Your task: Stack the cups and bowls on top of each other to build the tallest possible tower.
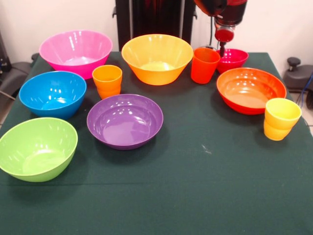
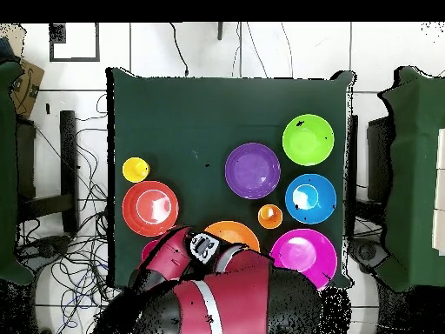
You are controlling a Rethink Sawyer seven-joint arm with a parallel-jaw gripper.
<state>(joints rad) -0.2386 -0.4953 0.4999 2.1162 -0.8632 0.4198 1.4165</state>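
Observation:
All bowls and cups stand singly on the green table [image 1: 205,191]. At the back are the pink bowl [image 1: 76,51], the yellow bowl [image 1: 156,58], the plain red-orange cup [image 1: 204,65] and the small magenta bowl [image 1: 233,59]. My gripper [image 1: 222,48] reaches down inside that magenta bowl, beside the red-orange cup; its state is unclear. The wide orange-red bowl [image 1: 250,90] and the yellow cup [image 1: 281,119] sit on the right. The ribbed orange cup [image 1: 107,81], blue bowl [image 1: 52,94], purple bowl [image 1: 124,121] and green bowl [image 1: 36,148] sit on the left. Overhead, my arm [image 2: 217,296] hides the gripper.
Black equipment stands off the table's right side, and more [image 1: 10,73] off the left. Overhead, cables [image 2: 61,252] lie on the floor beside the table, and green-covered furniture [image 2: 413,174] flanks it.

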